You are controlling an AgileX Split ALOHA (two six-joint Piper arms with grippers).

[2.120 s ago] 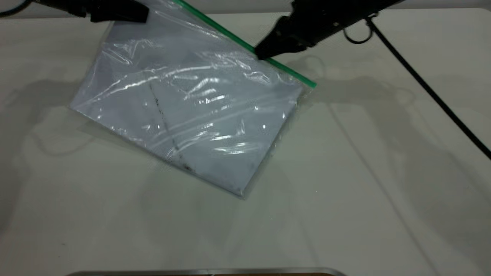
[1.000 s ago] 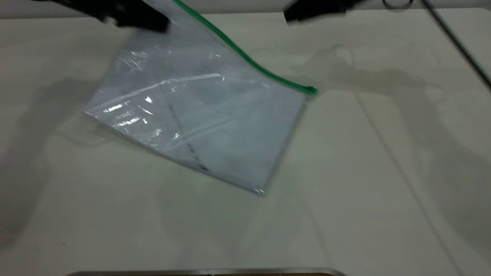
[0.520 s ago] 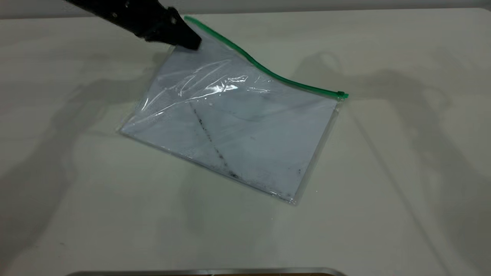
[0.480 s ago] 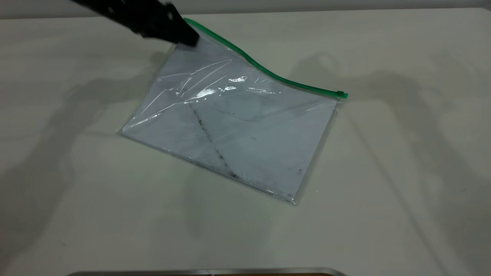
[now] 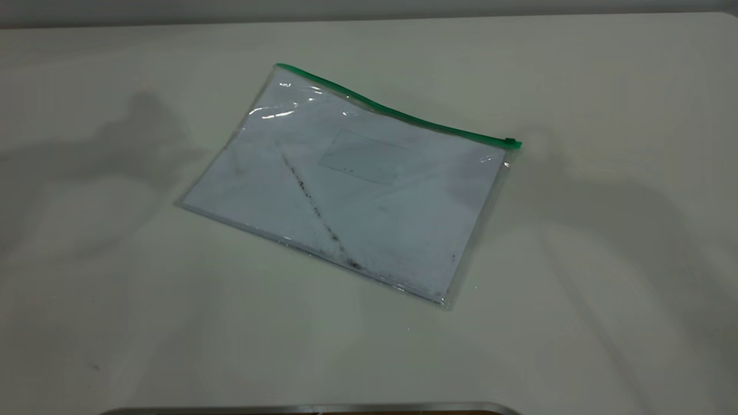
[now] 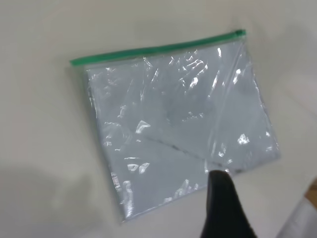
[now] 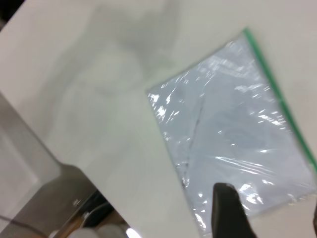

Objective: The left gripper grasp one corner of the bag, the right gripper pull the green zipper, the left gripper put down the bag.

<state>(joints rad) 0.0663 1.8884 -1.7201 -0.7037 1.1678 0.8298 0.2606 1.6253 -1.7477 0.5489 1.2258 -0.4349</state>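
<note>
- Left end effector (image 6: 224, 201) has let go: half a second ago it pinched the bag's 11 o'clock corner aloft, and now it hangs spread and empty above the bag, gone from the exterior view.
- Right end effector (image 7: 271, 210) is likewise spread, holding nothing, pulled back high over the scene.
- Worktop (image 5: 576, 317) carries only the bag.
- Bag (image 5: 369, 202) now lies flat near the worktop's middle, its raised corner settled and no end effector touching it.
- Green zipper (image 5: 398, 115) runs along the bag's 12 o'clock edge, slightly bowed.
- Slider tab (image 5: 511, 142) sits at the zipper's 3 o'clock end, so pull and put-down both look complete.
</note>
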